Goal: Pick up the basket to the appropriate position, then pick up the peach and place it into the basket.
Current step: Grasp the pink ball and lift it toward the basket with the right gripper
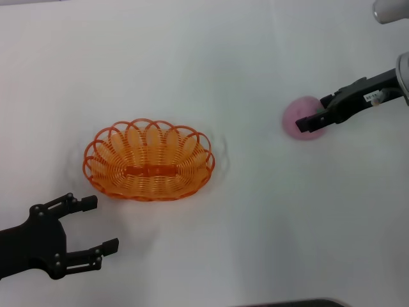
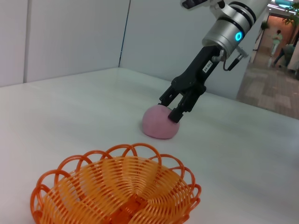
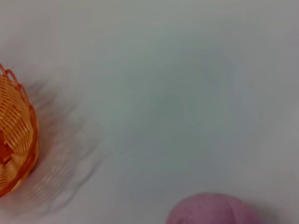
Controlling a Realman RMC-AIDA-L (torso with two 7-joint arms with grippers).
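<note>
Head view: right pincer (label unreadable) straddles the peach.

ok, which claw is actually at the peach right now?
The right claw: its fingers straddle the peach at the table's right side. The left claw sits open near the front-left, short of the basket, holding nothing.

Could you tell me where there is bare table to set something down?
The widest bare stretch lies at the front-right of the table. It is tight around the peach, where the right gripper sits, and near the open left gripper beside the basket.
</note>
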